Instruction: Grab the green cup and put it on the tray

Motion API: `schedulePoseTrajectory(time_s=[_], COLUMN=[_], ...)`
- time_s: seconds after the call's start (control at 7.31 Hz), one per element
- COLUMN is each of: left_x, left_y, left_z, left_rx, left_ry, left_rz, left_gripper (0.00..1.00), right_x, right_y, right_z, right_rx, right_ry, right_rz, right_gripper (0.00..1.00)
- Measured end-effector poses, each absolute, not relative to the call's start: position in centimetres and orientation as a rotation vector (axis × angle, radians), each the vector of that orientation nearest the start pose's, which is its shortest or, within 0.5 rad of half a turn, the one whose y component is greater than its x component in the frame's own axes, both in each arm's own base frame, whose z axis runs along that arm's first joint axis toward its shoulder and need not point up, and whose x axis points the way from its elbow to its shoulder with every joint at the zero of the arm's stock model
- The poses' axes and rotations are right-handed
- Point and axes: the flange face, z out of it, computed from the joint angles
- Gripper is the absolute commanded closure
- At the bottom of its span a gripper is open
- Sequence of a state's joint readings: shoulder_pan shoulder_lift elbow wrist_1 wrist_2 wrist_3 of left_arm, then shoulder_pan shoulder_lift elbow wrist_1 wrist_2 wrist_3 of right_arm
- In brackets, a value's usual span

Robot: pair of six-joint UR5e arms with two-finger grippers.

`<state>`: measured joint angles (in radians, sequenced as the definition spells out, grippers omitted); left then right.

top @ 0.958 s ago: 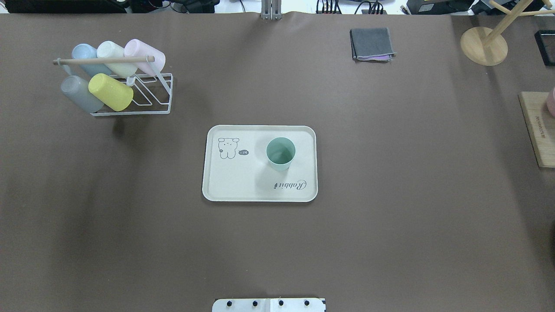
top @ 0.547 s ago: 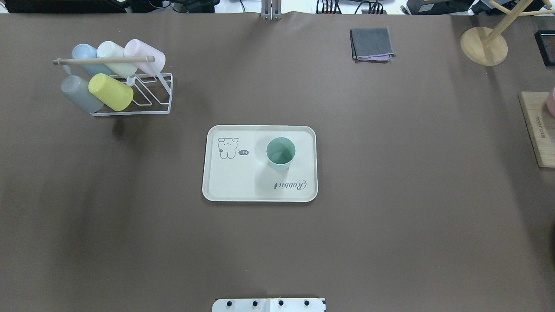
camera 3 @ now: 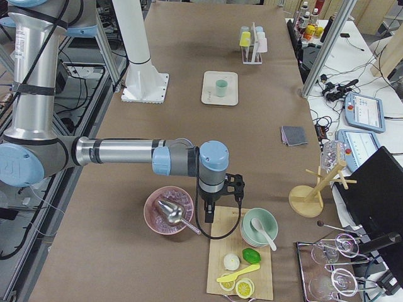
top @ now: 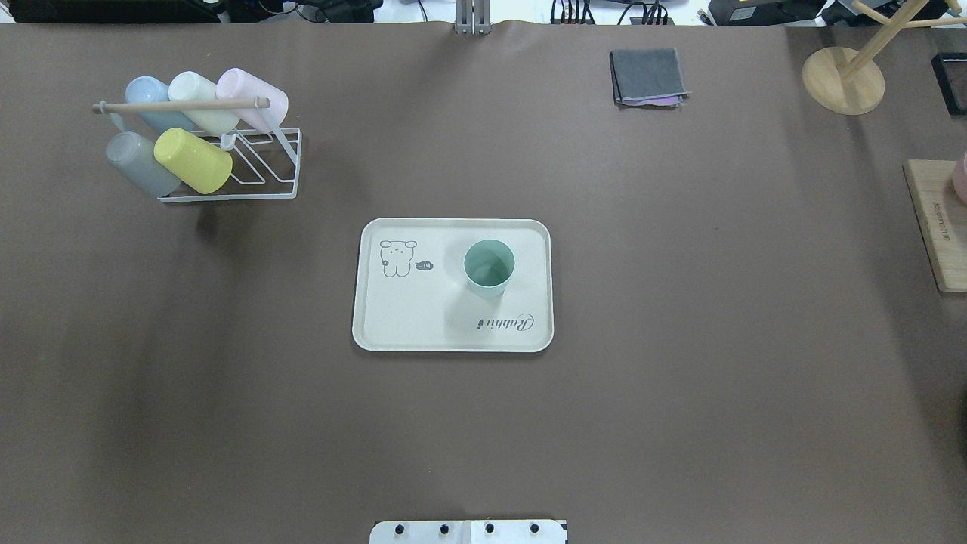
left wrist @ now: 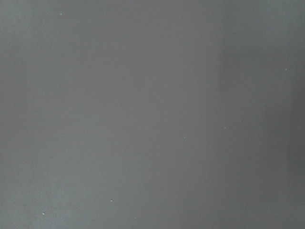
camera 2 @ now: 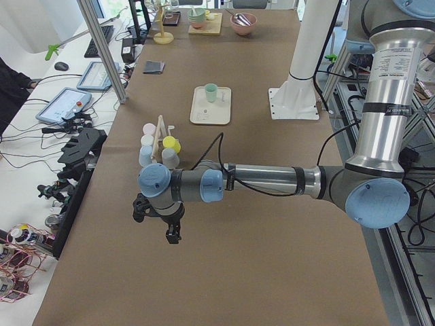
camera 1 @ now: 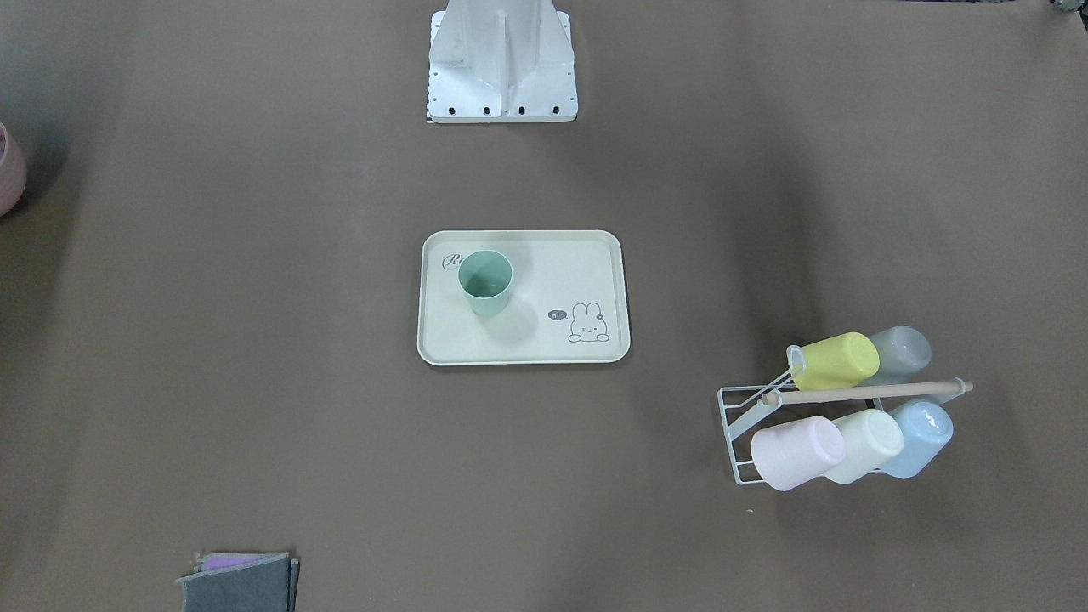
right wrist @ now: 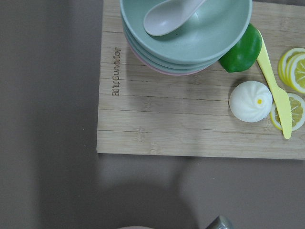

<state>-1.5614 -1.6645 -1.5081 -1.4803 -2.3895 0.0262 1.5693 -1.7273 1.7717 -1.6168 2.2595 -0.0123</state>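
The green cup [top: 489, 266] stands upright on the right half of the cream tray [top: 408, 313] in the middle of the table; it also shows in the front-facing view [camera 1: 485, 283]. No gripper is near it. My left gripper [camera 2: 172, 235] hangs over bare table far off at the table's left end, seen only in the exterior left view. My right gripper [camera 3: 210, 216] hangs by a wooden board at the right end, seen only in the exterior right view. I cannot tell whether either is open or shut.
A white wire rack [top: 261, 170] with several pastel cups stands at the back left. A folded grey cloth [top: 648, 77] and a wooden stand [top: 842, 79] are at the back right. A wooden board [right wrist: 190, 124] with stacked bowls [right wrist: 186, 33] lies under the right wrist.
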Motion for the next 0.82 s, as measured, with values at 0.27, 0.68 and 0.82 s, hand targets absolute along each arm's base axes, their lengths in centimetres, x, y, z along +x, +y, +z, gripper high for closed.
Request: schedulePoseTrajectory(time_s=[0.27,0.68,0.82], left_x=[-5.51,-5.51,-5.52], left_y=[-52.82,-52.98,-53.15], left_z=[64.70,64.60,64.60], left_rx=[-0.051,-0.049,-0.050], left_ry=[0.818,0.812,0.801], left_rz=[0.006,0.005,0.006], left_gripper=[0.02,0.02,0.02], right_x=[6.93,6.93,6.93], right_y=[-42.53,-42.53,-42.53], right_z=[64.19,64.19,64.19], right_rx=[0.002,0.002,0.002], right_ry=[-0.689,-0.689,-0.689], right_rz=[-0.013,-0.013,-0.013], right_gripper=[0.00,0.00,0.00])
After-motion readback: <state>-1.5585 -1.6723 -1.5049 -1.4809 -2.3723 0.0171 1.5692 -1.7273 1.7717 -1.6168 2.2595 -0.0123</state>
